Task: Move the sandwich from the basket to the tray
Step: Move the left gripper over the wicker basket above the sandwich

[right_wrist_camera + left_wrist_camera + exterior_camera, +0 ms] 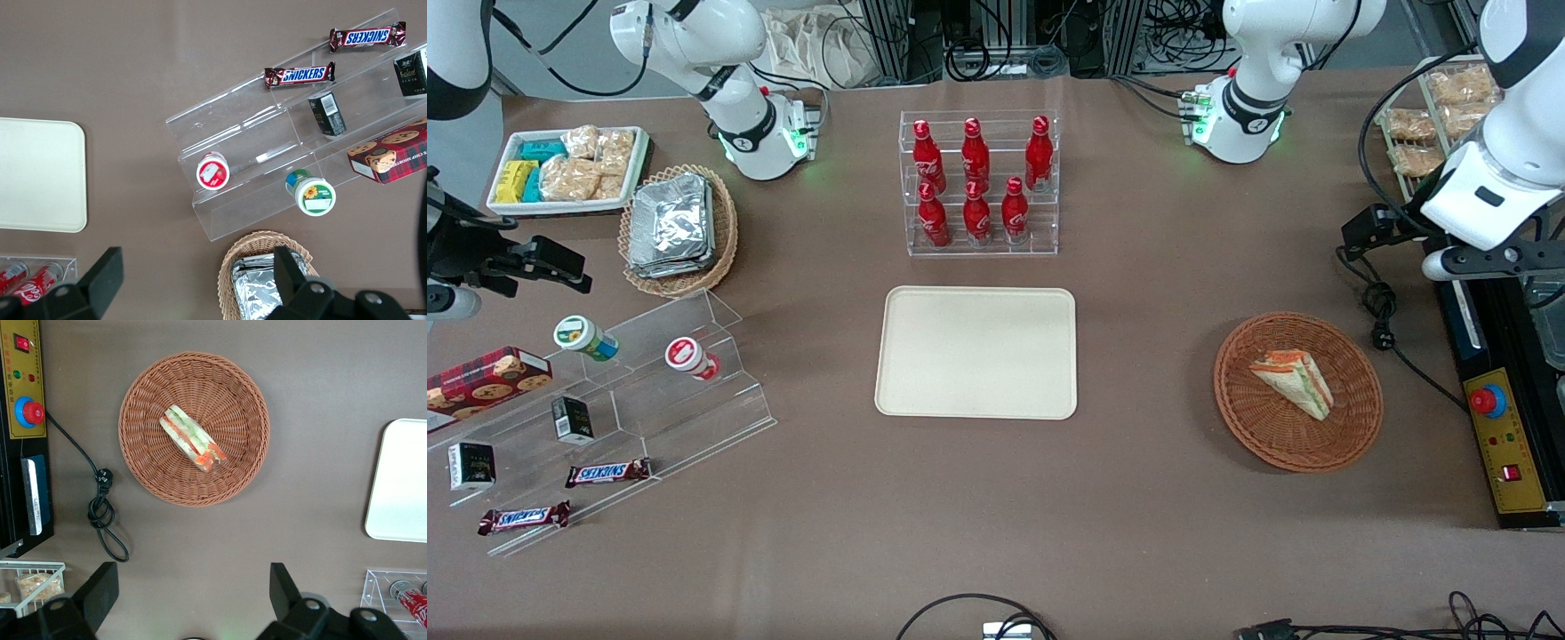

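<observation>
One sandwich lies in the middle of the reddish-brown wicker basket, a single wedge with its filling layers showing. The left gripper hangs high above the counter beside the basket, fingers spread wide and holding nothing, well apart from the sandwich. One cream tray sits near the basket, toward the parked arm's end. Six red Coca-Cola bottles stand in a clear rack beside the tray.

Front cam sits high, looking down over the whole counter. Left wrist cam hangs above the basket, pointing straight down past its spread hand; both catch the tray.
</observation>
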Available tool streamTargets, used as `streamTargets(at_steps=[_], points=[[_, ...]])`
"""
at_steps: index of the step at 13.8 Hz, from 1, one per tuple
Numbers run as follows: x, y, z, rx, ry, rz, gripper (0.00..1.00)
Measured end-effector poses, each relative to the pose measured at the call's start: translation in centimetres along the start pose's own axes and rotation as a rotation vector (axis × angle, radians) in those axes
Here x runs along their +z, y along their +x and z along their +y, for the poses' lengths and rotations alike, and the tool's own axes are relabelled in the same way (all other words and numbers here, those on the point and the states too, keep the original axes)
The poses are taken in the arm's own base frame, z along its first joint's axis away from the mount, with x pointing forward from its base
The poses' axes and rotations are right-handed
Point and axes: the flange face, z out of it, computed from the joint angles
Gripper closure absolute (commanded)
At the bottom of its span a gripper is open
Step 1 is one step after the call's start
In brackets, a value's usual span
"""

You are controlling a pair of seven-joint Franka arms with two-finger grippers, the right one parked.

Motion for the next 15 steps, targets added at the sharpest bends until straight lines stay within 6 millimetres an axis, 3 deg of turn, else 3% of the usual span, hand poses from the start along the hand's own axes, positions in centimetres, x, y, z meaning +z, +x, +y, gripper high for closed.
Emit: streamTargets(at_steps=[10, 12, 15], points=[[0.1, 0.1, 0.0, 0.001, 0.000, -0.002, 0.00], [1.3, 0.5, -0.1, -0.003, 0.000, -0.007, 0.07], [5.7, 2.9, 0.1, -0.084, -0.005, 0.012, 0.08]])
